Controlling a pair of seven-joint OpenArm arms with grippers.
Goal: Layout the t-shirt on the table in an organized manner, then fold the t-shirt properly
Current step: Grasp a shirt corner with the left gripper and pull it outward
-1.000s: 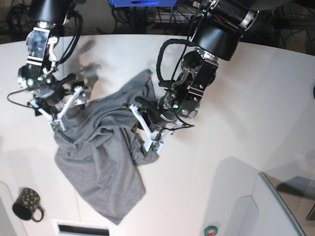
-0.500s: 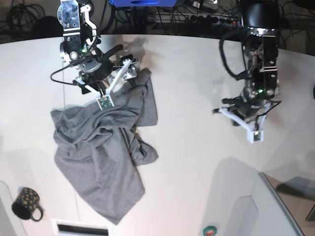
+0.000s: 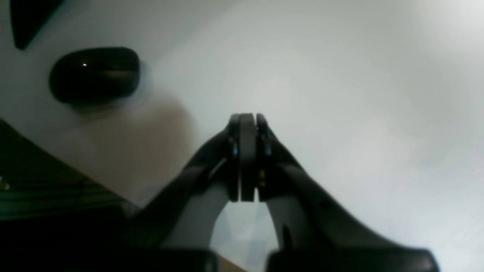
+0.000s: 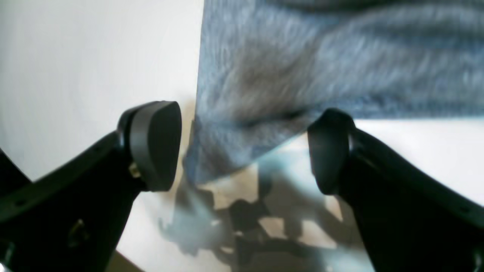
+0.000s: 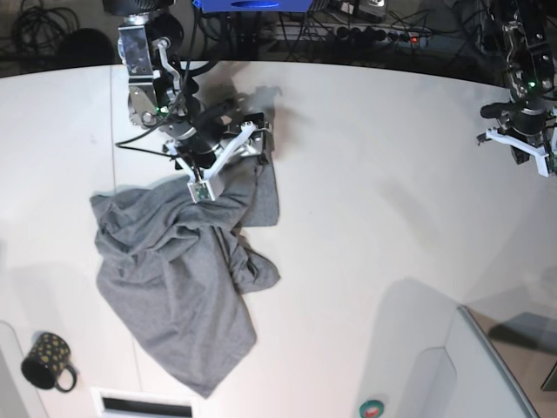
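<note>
T-shirt [image 5: 174, 279] cloth lies in a crumpled grey heap on the left part of the white table [image 5: 365, 209], reaching from near the far edge down toward the near edge, and we see a dark mug [image 5: 48, 361] by the near left corner. Our right gripper [image 5: 228, 155] sits over the top corner of the shirt with its fingers [image 4: 155, 145] spread wide on either side of the cloth, not pinching it. Our left gripper [image 5: 522, 144] is pressed tight together, holding nothing, by the far right edge, well apart from the shirt.
</note>
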